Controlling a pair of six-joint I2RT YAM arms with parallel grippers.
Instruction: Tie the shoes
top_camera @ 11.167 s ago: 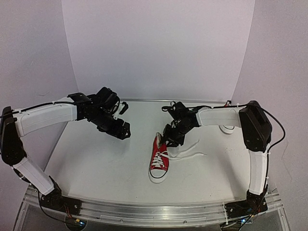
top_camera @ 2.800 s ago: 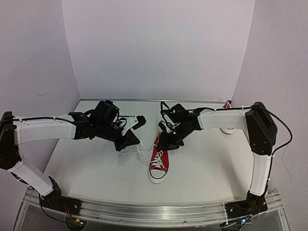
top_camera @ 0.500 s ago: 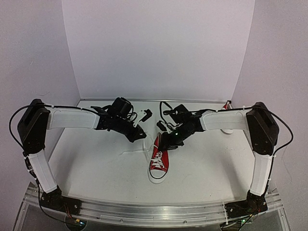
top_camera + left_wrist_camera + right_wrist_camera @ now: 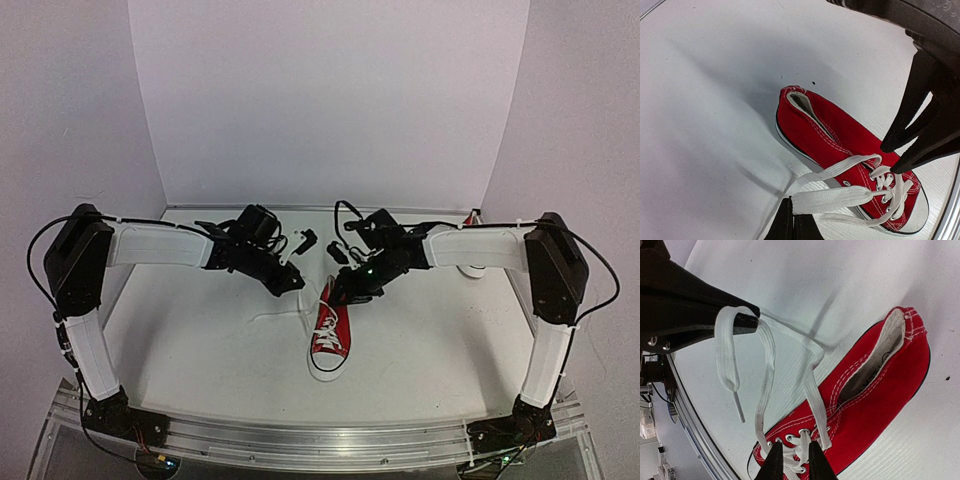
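Your left gripper has its fingers pressed together on a flat white lace, pinching it partway along. From that pinch the lace runs forward and to the right of the gripper to the top eyelets of a red shoe. The shoe sits upright on the white table just ahead of the fingertips, with its heel opening farther from them and its white toe cap off to their right.

Your right gripper points down at the shoe's laced front from the opposite side. Its fingers are close together with the crossed laces in the narrow gap, and you cannot tell whether they clamp anything.

The lace's free end hangs past the left gripper's tip, to the upper left of the right fingers. A second shoe shows only partly behind your right forearm.
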